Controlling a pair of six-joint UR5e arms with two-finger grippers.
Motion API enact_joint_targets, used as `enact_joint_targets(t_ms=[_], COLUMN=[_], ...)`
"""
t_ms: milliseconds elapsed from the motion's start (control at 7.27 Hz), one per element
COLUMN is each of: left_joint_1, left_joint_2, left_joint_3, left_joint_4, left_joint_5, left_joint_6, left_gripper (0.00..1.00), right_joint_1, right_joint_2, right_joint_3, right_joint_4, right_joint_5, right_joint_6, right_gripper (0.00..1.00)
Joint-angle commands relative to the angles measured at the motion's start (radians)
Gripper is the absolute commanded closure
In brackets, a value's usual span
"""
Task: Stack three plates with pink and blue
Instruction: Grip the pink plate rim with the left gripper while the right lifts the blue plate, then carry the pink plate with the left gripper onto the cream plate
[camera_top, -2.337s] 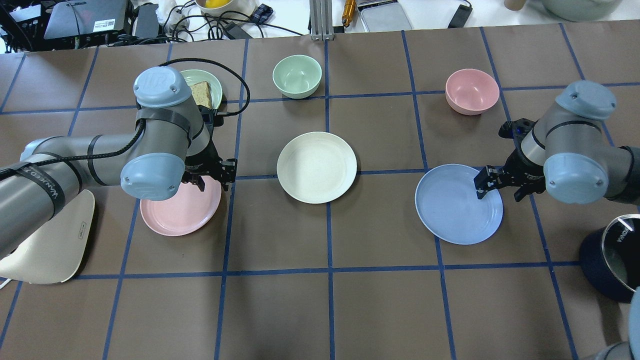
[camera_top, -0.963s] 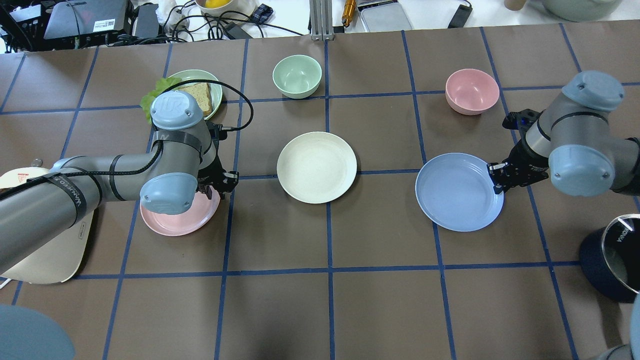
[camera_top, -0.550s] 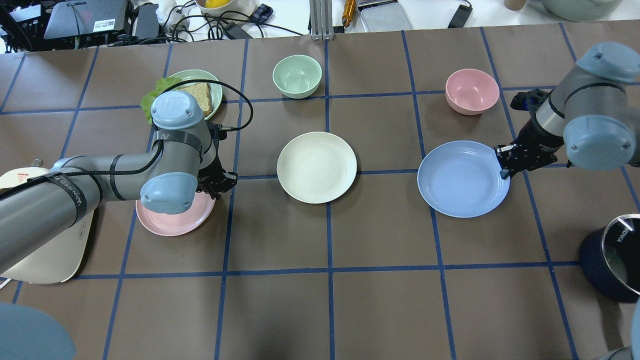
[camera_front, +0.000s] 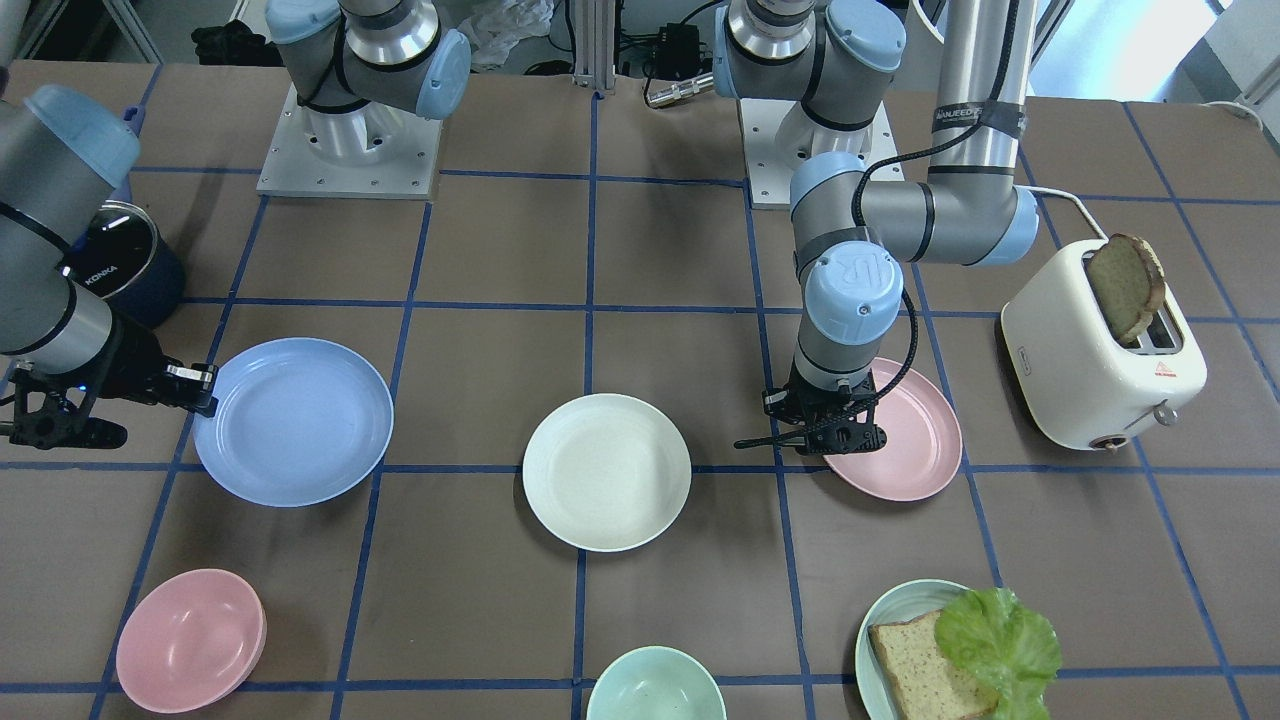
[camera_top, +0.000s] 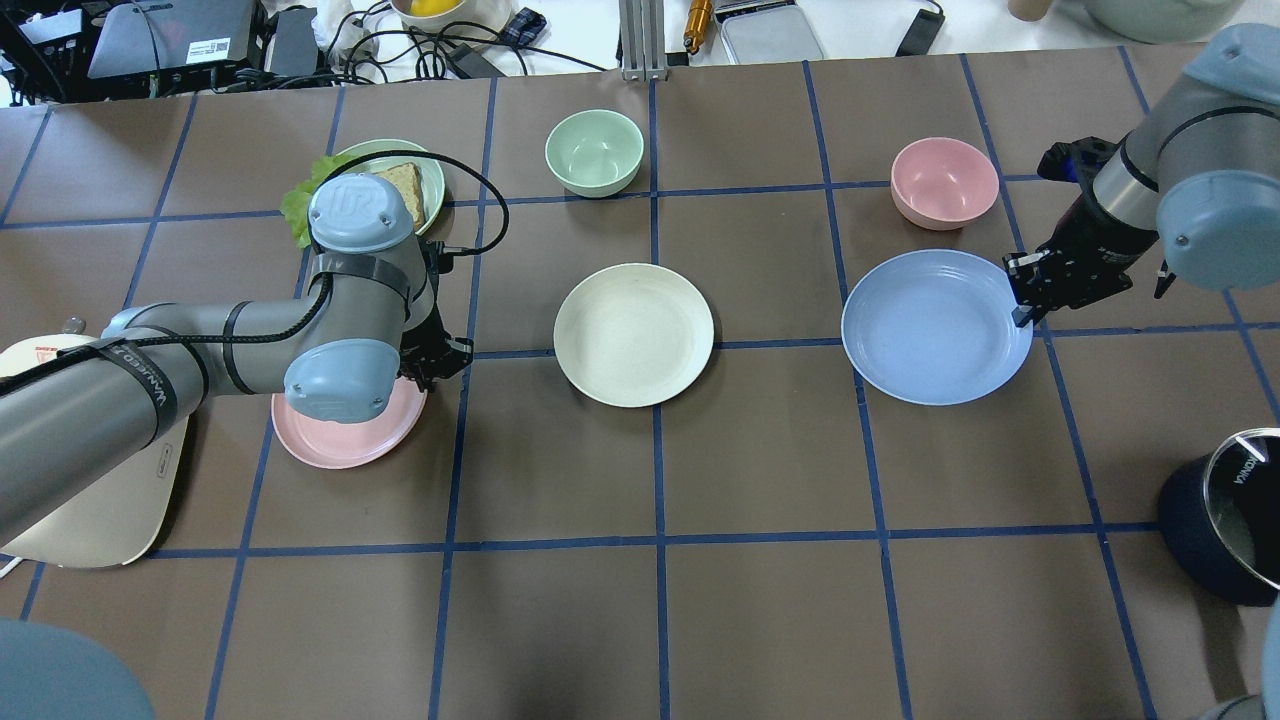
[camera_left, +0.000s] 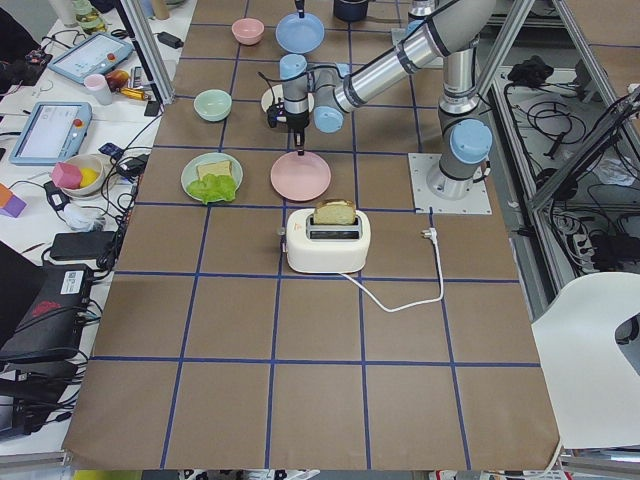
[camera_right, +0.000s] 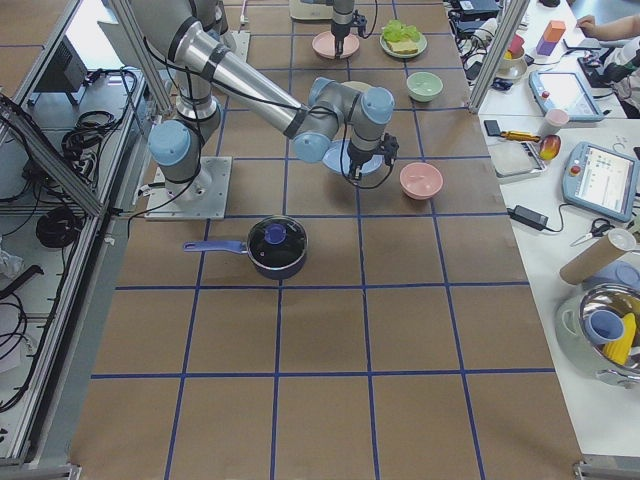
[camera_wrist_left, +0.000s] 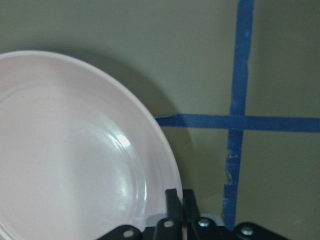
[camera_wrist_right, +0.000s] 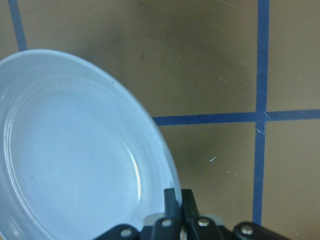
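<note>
Two plates gripped, cream plate (camera_top: 634, 335) between them

Our left fingers (camera_wrist_left: 172, 202) clamp the pink plate (camera_top: 340, 445) at its rim nearest the cream one, so it trails behind them. Our right fingers (camera_wrist_right: 170, 200) clamp the blue plate (camera_top: 930, 330) at its far rim, so it reaches inward. We judge the left gripper clearly nearer the cream plate than the right.

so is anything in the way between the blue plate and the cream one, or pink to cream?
Nothing visible. Only table shows between the blue plate and the cream plate, and between the pink plate and it. The mint bowl and pink bowl sit off both paths.
</note>
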Motion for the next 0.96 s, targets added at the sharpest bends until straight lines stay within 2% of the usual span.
enact_joint_targets(t_ms=[0,275,825], left_joint_1=[-0.027,-0.074,-0.18], left_joint_2=[0.006,-0.003,-0.037], left_joint_3=[0.085,0.194,0.337], left_joint_4=[-0.093,-0.213,-0.31], left_joint_5=[0.017,0.022,0.01], left_joint_6=[-0.005,-0.037,-0.097], left_gripper=[1.0,1.0,1.0], right_joint_1=[0.003,0.003,0.004], right_joint_2=[-0.003,-0.003,-0.006], right_joint_3=[-0.01,-0.01,-0.027], right_joint_4=[0.008,0.008,0.051], right_joint_5=[0.002,0.002,0.002], right_joint_6=[0.007,0.007,0.018], right_gripper=[1.0,1.0,1.0])
